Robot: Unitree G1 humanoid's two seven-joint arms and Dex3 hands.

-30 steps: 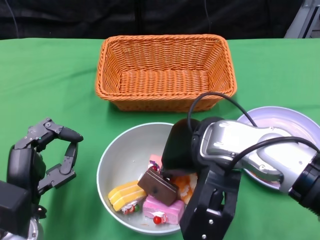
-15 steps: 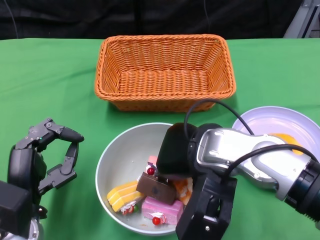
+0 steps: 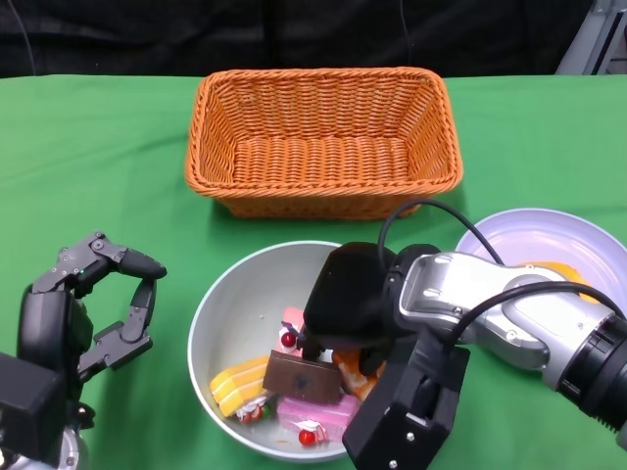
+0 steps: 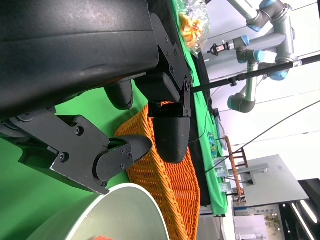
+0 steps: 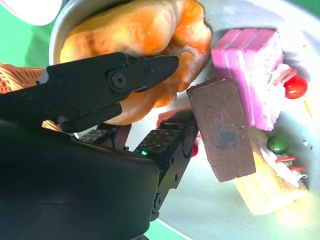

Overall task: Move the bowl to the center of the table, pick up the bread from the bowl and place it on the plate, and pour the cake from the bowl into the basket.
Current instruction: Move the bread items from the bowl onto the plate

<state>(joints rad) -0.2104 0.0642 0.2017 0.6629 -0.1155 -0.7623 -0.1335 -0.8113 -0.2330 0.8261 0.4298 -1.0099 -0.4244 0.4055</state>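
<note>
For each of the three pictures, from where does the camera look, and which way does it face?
Head view: high on the robot, looking down at the bowl, basket, plate; both hands show.
Right wrist view: behind the right hand, facing the bread and cakes in the bowl.
Left wrist view: behind the left hand, facing the basket.
Shared: all three show the bowl.

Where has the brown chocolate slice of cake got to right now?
In the head view the chocolate cake lies in the bowl, near its front, between the yellow cake and the right hand, above the pink cake.
</note>
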